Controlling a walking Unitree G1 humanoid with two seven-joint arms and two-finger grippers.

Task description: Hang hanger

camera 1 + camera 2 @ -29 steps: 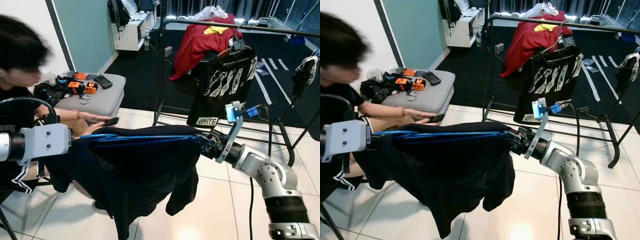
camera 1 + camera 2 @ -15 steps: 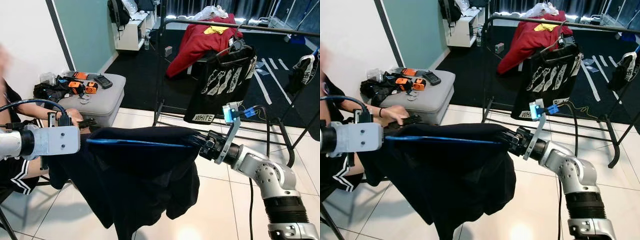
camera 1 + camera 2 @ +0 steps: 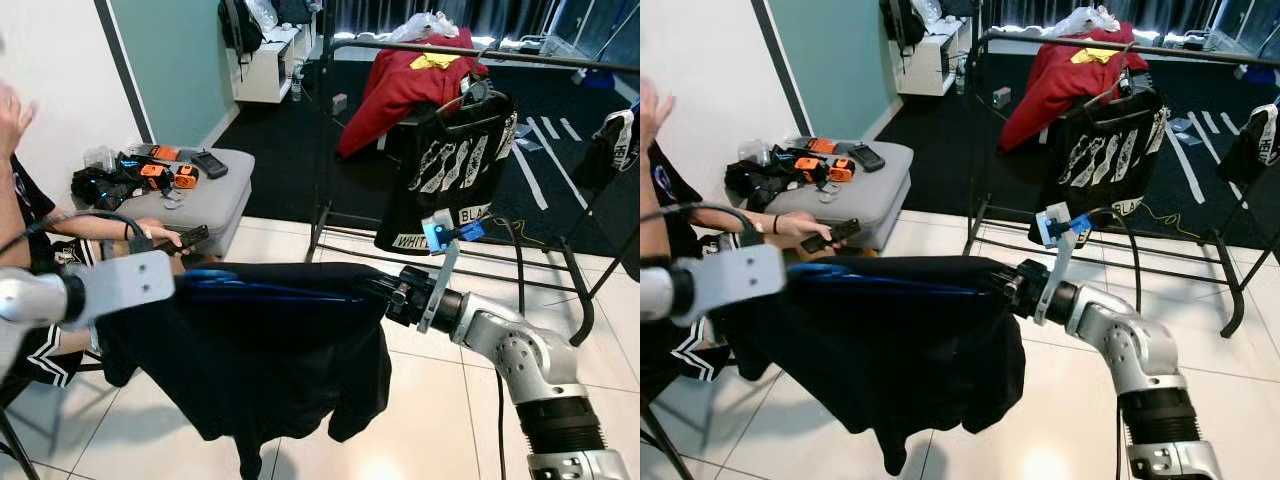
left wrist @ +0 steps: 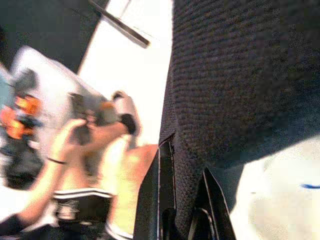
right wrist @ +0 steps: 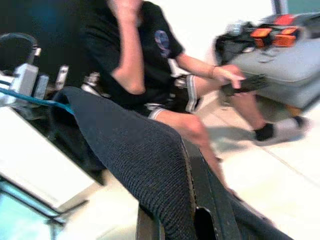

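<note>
The black metal clothes rail (image 3: 470,52) sits about as far away as before; hanging is not yet done. The dark knit garment (image 3: 270,350) on its thin blue hanger (image 3: 270,290) spans between left gripper (image 4: 180,220) and right gripper (image 3: 385,292), each clamped on garment and hanger. The black printed shirt (image 3: 450,165) on the rail reads "WHITE" and "BLACK".

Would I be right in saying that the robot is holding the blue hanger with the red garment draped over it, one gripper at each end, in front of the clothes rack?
Not quite: the garment on the blue hanger is black, as the left eye view shows. The red one lies behind the clothes rack. The left gripper and right gripper do hold either end.
</note>
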